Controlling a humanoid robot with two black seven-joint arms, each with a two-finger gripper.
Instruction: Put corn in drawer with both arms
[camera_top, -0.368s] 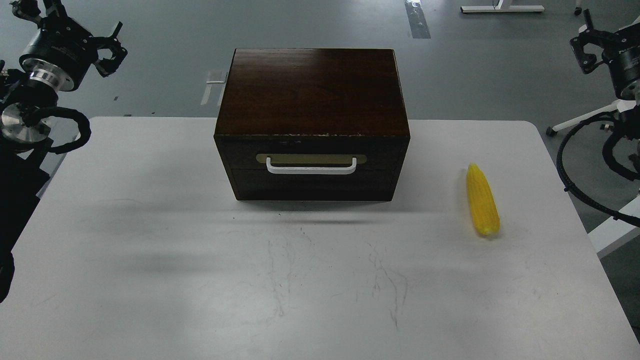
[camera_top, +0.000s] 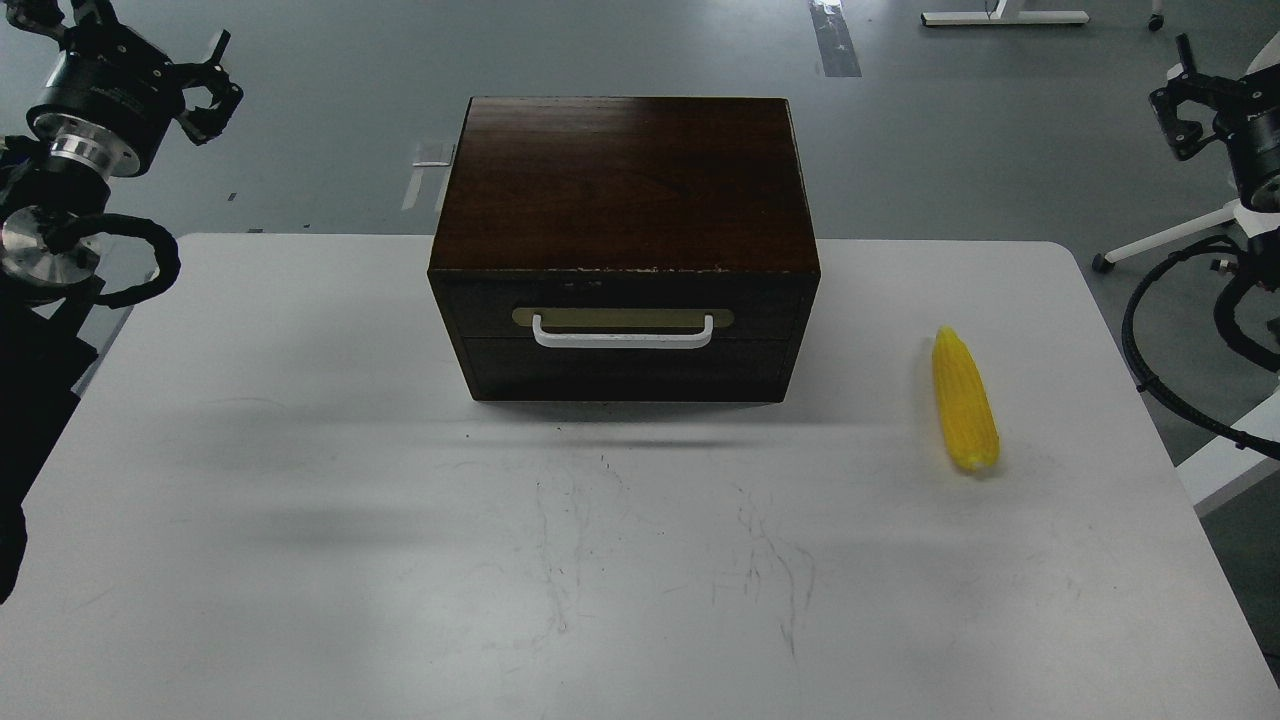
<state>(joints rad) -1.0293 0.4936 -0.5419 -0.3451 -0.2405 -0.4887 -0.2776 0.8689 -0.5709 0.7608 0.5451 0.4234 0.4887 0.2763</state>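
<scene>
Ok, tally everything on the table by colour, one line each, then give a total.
Yellow: 1, the corn
Dark brown: 1, the wooden box, its drawer shut, with a white handle
Total: 2 things on the white table

Even, dim overhead light, sharp focus, soft shadows on the table (camera_top: 300, 600).
</scene>
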